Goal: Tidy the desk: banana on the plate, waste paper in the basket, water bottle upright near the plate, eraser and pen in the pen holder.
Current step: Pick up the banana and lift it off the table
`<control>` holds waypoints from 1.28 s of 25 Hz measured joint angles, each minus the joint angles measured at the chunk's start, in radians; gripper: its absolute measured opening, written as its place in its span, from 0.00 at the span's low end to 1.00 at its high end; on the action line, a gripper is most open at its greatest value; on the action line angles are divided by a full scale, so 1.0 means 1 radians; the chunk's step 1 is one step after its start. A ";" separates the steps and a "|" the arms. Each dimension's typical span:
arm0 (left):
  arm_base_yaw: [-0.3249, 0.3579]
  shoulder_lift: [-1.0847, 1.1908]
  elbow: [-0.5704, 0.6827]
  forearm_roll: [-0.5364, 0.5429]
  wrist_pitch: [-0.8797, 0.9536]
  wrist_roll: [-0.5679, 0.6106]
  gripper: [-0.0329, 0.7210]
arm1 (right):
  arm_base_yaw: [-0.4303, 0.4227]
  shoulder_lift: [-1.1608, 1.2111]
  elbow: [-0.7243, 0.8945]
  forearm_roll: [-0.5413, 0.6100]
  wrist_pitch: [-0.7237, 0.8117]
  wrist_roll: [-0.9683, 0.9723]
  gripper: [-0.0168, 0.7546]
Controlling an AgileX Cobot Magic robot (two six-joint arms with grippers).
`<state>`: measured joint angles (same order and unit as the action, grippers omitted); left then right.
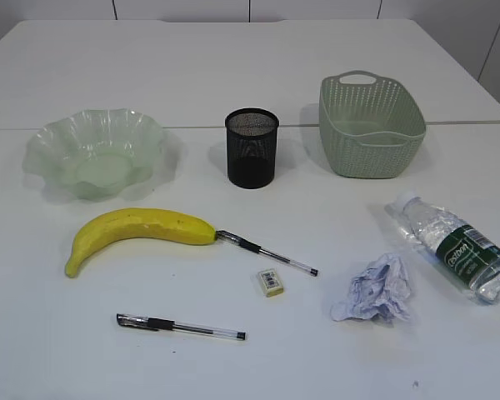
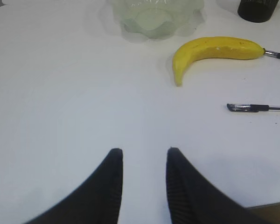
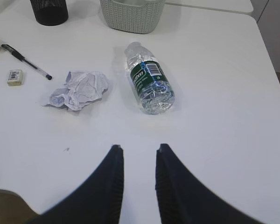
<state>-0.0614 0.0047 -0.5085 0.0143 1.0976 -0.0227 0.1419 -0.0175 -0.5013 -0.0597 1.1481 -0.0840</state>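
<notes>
A yellow banana (image 1: 137,229) lies in front of the pale green wavy plate (image 1: 58,137). Two pens lie on the table: one (image 1: 267,252) touching the banana's stem, one (image 1: 179,326) nearer the front. A small eraser (image 1: 271,282) lies between them. Crumpled waste paper (image 1: 379,289) lies at right, next to a water bottle (image 1: 454,247) on its side. The black mesh pen holder (image 1: 252,147) and green basket (image 1: 371,125) stand behind. My left gripper (image 2: 143,151) is open and empty, well short of the banana (image 2: 214,51). My right gripper (image 3: 137,148) is open and empty, short of the bottle (image 3: 149,79) and paper (image 3: 81,88).
The white table's front edge shows at the lower right of the left wrist view (image 2: 270,205) and the lower left of the right wrist view (image 3: 9,191). A second white table (image 1: 233,58) adjoins behind. Neither arm shows in the exterior view.
</notes>
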 joint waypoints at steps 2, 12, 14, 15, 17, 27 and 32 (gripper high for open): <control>0.000 0.000 0.000 0.000 0.000 0.000 0.33 | 0.000 0.000 0.000 0.000 0.000 0.000 0.25; 0.000 0.000 0.000 0.000 0.000 0.000 0.33 | 0.000 0.000 0.000 0.000 0.000 0.000 0.25; 0.000 0.000 0.000 0.000 0.000 0.000 0.33 | 0.000 0.000 0.000 0.000 0.000 0.000 0.25; 0.000 0.000 0.000 0.000 0.000 0.000 0.33 | 0.000 0.000 0.000 0.000 0.000 0.000 0.25; 0.000 0.000 0.000 0.000 0.000 0.000 0.33 | 0.000 0.000 0.000 0.000 0.000 0.000 0.25; 0.000 0.000 0.000 -0.004 0.000 0.000 0.33 | 0.000 0.000 0.000 0.000 0.000 0.000 0.25; 0.000 0.000 -0.004 0.031 0.000 0.037 0.33 | 0.000 0.000 0.000 0.000 0.000 0.000 0.25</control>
<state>-0.0614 0.0047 -0.5122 0.0456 1.0976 0.0138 0.1419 -0.0175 -0.5013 -0.0597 1.1481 -0.0840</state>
